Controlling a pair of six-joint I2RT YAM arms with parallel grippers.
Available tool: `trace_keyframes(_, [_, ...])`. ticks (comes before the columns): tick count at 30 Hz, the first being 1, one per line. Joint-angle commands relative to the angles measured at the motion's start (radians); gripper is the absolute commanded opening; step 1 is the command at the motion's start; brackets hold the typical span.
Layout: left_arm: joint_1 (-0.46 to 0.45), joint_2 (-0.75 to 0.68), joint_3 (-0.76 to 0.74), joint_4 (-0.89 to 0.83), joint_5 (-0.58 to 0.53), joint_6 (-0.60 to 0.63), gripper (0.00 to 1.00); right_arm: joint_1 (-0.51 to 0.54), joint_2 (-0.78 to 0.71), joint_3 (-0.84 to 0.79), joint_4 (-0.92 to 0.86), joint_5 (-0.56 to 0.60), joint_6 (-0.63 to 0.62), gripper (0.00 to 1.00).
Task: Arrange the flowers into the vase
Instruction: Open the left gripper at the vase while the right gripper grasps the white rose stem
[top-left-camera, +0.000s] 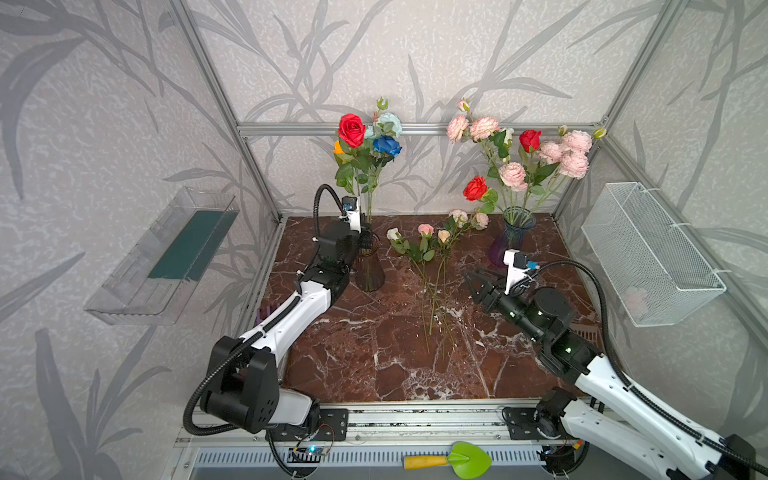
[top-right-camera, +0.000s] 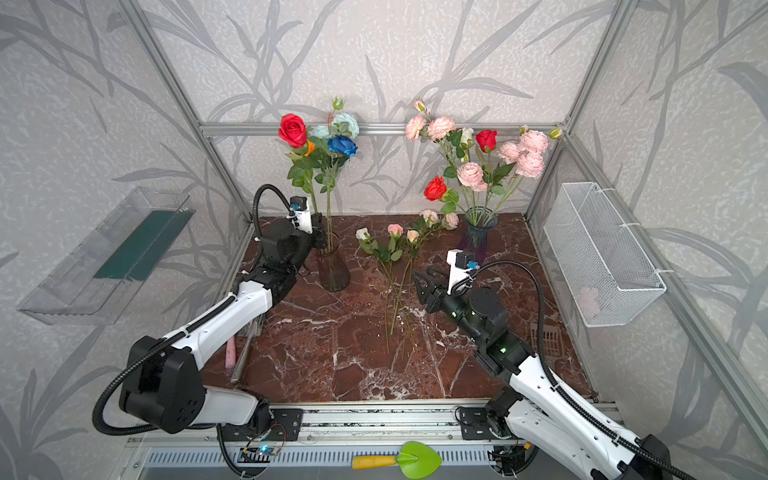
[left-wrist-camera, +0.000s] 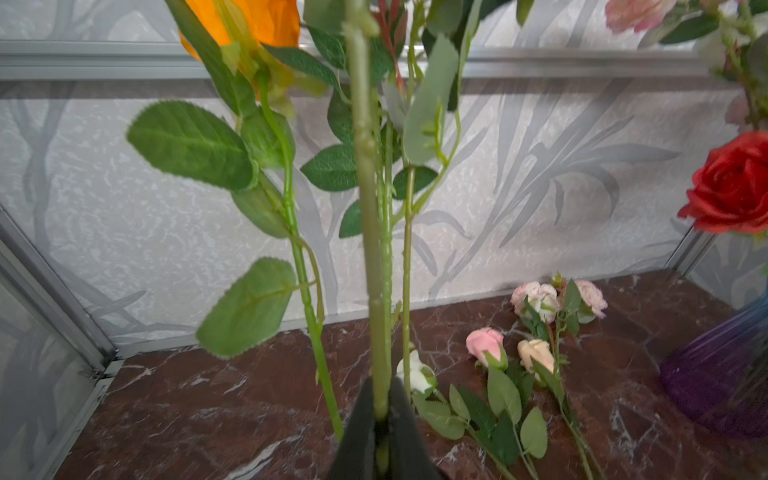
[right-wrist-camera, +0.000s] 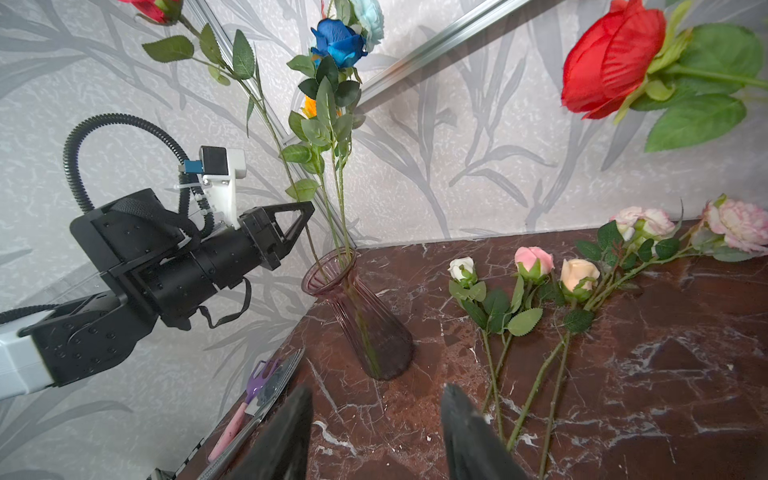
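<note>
Marble tabletop (top-left-camera: 353, 365) floors a walled, aluminium-framed booth. You have its front half bare in both top views, while the back is crowded. A smoky brown vase (top-left-camera: 369, 266) stands back-left and a purple vase (top-left-camera: 509, 241) back-right, both holding flowers. Between them the loose flowers (top-left-camera: 428, 266) lie flat, blooms toward the back wall and stems toward the front rail. Some hand tools (right-wrist-camera: 257, 399) lie along the left edge beside the frame. A mesh basket (top-left-camera: 648, 253) juts from the right wall and a clear tray (top-left-camera: 166, 257) from the left wall. Your left gripper (left-wrist-camera: 380, 415) sits just above the brown vase's mouth, its fingers (left-wrist-camera: 357, 432) pressed against both sides of a thick green stem (left-wrist-camera: 370, 249) that runs down into that vase. The right wrist view traces that stem up to the red rose (top-left-camera: 351, 129). Your right gripper (top-left-camera: 482, 280) hangs spread wide and empty over the marble, just right of the loose stems and not touching them.
</note>
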Motion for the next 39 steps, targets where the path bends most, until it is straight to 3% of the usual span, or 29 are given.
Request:
trace_keyframes(1, [-0.003, -0.059, -0.038, -0.036, -0.019, 0.059, 0.19, -0.003, 0.026, 0.009, 0.047, -0.016, 0.006, 0.51])
trace_keyframes(7, [-0.005, -0.110, -0.056, -0.092, -0.018, 0.043, 0.30, -0.004, 0.052, 0.030, 0.053, -0.040, 0.017, 0.51])
trace_keyframes(20, [-0.006, -0.307, -0.070, -0.180, -0.085, -0.155, 0.30, -0.008, 0.090, 0.104, -0.077, -0.019, -0.057, 0.52])
trace_keyframes(27, [-0.007, -0.416, -0.099, -0.170, -0.041, -0.317, 0.30, -0.018, 0.193, 0.202, -0.213, 0.008, -0.126, 0.46])
trace_keyframes(33, [-0.015, -0.475, -0.166, -0.118, 0.015, -0.466, 0.30, -0.020, 0.402, 0.323, -0.340, 0.051, -0.212, 0.32])
trace_keyframes(39, [-0.039, -0.438, -0.255, -0.003, 0.060, -0.658, 0.31, -0.021, 0.751, 0.508, -0.444, -0.061, -0.356, 0.34])
